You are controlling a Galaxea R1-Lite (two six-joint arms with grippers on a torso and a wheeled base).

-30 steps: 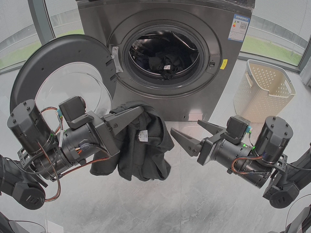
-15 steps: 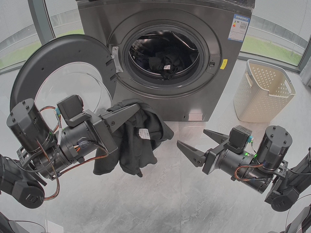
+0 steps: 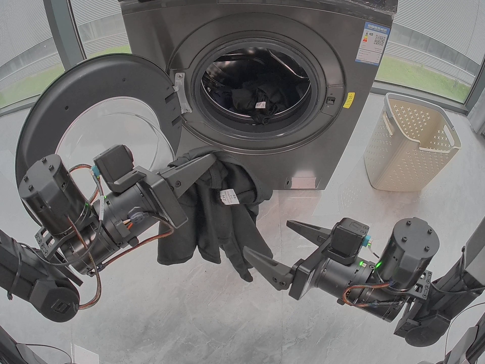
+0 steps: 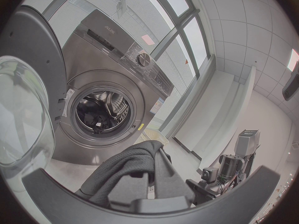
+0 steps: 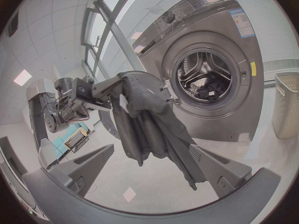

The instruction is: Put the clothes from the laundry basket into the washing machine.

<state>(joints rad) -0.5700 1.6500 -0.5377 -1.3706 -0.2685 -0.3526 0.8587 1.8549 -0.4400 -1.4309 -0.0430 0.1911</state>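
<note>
Right gripper [image 3: 267,237] has dropped lower and swung in toward the robot's left since a second ago. Its fingers are spread wide with nothing in them, right by the bottom end of the hanging cloth, and I can't tell if they touch it. Left gripper [image 3: 202,165] has stayed at about the same height and is clamped on the dark grey fabric garment [image 3: 222,223], which dangles in the air with a small white tag [image 3: 230,196] showing. Behind it is the grey metal front-loading washing machine [image 3: 323,142], with its round glass-centred door [image 3: 101,92] swung open on the robot's left and dark clothes [image 3: 255,99] already in the drum. Off to the right, the cream perforated plastic laundry basket [image 3: 404,147] sits on the pale floor beside the machine.
</note>
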